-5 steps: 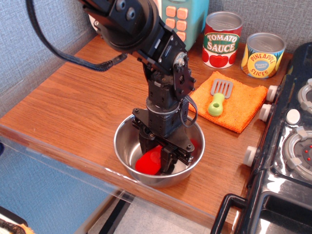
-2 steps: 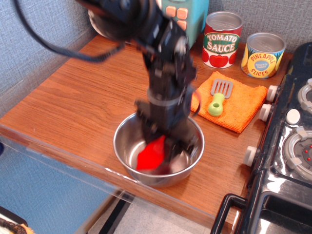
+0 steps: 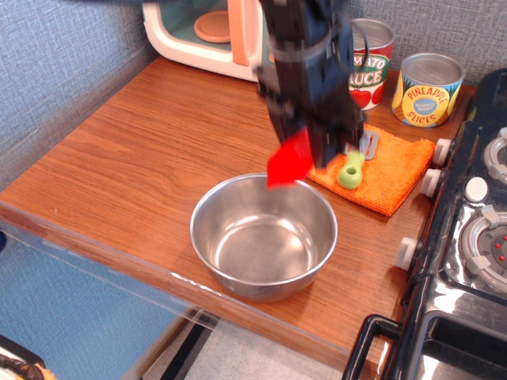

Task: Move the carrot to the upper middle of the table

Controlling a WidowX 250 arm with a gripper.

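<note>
Red and glossy, the carrot (image 3: 290,161) hangs in the air above the far rim of the steel bowl (image 3: 264,235), clamped in the black gripper (image 3: 305,150), whose jaws are closed on its upper end so only the lower part shows. The arm (image 3: 305,55) comes down from the 12 o'clock edge of the picture and looks slightly blurred. The bowl sits on the brown wooden table (image 3: 142,158) near the clear front edge, with nothing visible inside it. At about 2 o'clock from the bowl lies an orange cloth (image 3: 392,170) carrying a spatula (image 3: 354,162) with a green handle; the gripper partly covers the cloth's far left side. Further back, at 1 o'clock, stand 2 cans: a tomato sauce can (image 3: 366,67), half hidden by the arm, and a pineapple can (image 3: 426,89). A toy microwave (image 3: 202,36) stands at 11 o'clock. A black stove (image 3: 467,237) fills the 3 o'clock side.
</note>
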